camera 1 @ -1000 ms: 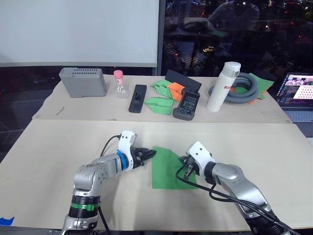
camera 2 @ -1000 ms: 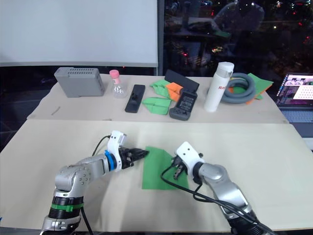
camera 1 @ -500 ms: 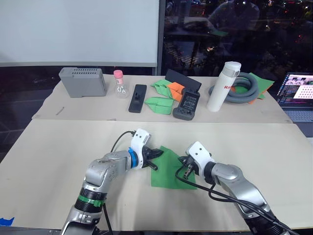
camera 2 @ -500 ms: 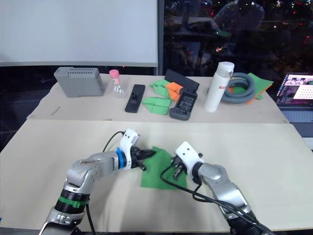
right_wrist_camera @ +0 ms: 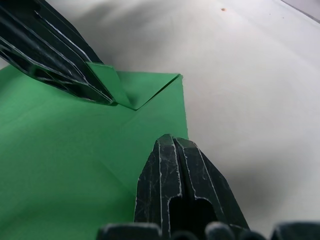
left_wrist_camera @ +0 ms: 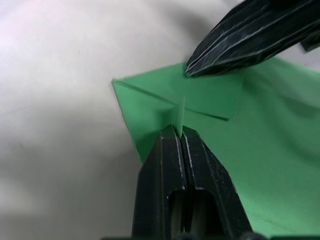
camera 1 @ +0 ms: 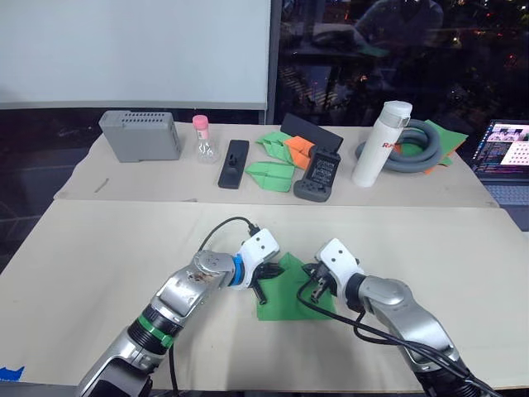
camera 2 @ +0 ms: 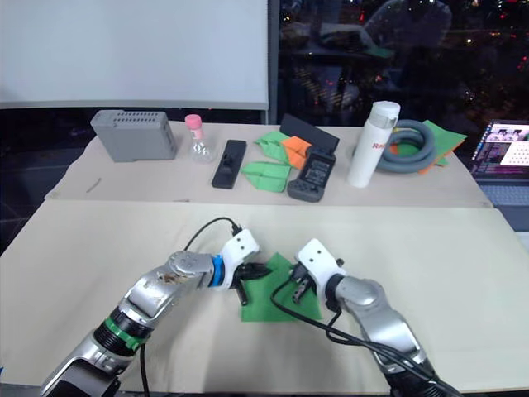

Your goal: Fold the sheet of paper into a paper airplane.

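We find the sheet of paper [camera 1: 289,289] lying on the near part of the surface [camera 1: 99,256], between the two arms, well apart from the clutter along the far edge. The left gripper [left_wrist_camera: 181,131] has its fingers pressed together on a corner flap of the sheet, pinching the thin edge so it stands up from the rest; we judge this is to carry that corner across and lay a nose crease. The right gripper [right_wrist_camera: 172,141] has its fingers together with nothing between them, tips resting on or just above the flat green beside the far right edge, apparently pinning the sheet so it cannot slide while the other corner is pulled. The sheet reads as a slightly skewed quadrilateral, its long axis running roughly from us toward the far side of the surface, with the partly folded, pointed end at the far side. No finished wedge yet; we judge the folding to be at an early step.
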Robot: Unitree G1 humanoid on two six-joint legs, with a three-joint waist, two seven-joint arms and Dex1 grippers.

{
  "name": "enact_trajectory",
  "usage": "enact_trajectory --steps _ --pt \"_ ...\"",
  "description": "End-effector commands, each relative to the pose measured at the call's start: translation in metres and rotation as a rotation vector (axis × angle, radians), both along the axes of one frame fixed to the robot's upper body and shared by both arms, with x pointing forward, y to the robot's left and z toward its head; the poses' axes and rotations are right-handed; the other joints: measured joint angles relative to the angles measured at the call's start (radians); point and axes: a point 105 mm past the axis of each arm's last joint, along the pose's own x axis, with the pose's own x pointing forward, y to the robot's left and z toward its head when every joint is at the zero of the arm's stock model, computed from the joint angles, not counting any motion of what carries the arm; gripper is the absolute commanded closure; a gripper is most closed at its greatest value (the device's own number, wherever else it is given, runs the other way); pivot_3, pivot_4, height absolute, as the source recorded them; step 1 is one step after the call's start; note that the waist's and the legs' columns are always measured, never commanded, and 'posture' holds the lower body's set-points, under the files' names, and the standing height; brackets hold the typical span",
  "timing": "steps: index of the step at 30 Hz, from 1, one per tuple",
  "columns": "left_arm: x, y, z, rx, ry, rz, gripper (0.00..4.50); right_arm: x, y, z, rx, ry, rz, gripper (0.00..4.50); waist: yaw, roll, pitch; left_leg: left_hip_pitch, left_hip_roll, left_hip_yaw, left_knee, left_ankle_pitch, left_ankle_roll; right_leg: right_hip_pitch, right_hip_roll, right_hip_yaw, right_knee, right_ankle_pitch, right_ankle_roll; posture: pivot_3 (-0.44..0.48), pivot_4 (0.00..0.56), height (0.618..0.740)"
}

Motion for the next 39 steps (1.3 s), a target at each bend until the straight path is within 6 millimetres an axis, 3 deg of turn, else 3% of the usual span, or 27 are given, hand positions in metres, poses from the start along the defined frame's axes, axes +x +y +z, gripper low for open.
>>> enact_trajectory --steps 1,6,12,18,29,32,39 --pt "0.001 -0.002 -0.007 0.003 0.019 -0.003 4.47 -0.006 0.0 -0.005 0.027 0.068 -0.009 4.5 0.003 0.0 0.0 -0.001 0.0 0.0 0.001 0.0 0.0 0.0 0.0 0.0 0.0 0.0 0.0 0.0 0.15 0.74" --pt "0.001 0.001 -0.015 0.015 0.035 0.007 4.47 0.001 0.009 0.019 0.138 0.032 0.003 4.5 0.007 0.001 0.001 -0.002 0.0 0.0 0.001 0.0 0.0 0.0 0.0 -0.001 0.0 0.0 0.0 0.0 0.15 0.74" --pt "0.006 0.005 -0.012 0.013 0.027 0.019 4.47 0.013 0.022 0.024 0.161 0.023 0.065 4.5 0.008 0.002 0.003 -0.002 -0.001 0.0 0.003 0.0 0.001 0.0 0.002 -0.002 0.0 0.0 0.0 0.0 0.15 0.74" --pt "0.007 0.01 -0.011 0.013 0.032 0.031 4.47 0.034 0.015 0.033 0.092 -0.024 0.105 4.5 0.007 0.002 0.003 -0.002 -0.002 0.002 0.004 0.001 0.002 0.0 0.008 -0.006 0.002 0.0 0.001 0.0 0.15 0.74" --pt "0.008 0.011 -0.011 0.004 0.036 0.054 4.47 0.034 0.019 0.009 0.004 0.033 0.25 4.5 0.005 0.002 0.003 -0.001 -0.002 0.003 0.004 0.001 0.002 0.001 0.011 -0.005 0.003 0.0 0.001 0.0 0.15 0.74" --pt "0.005 0.01 -0.006 -0.039 0.065 0.058 3.69 0.038 0.015 0.005 -0.015 0.037 0.242 4.5 0.003 0.002 0.003 0.0 -0.002 0.003 0.005 0.001 0.002 0.001 0.011 -0.004 0.004 0.0 0.001 0.0 0.15 0.74" --pt "0.003 0.025 0.016 -0.101 0.083 0.089 1.3 0.038 0.012 -0.002 -0.029 0.065 0.233 4.5 -0.004 0.002 0.003 0.0 -0.001 0.003 0.005 0.001 0.002 0.001 0.012 -0.004 0.004 0.001 0.001 0.0 0.15 0.74"
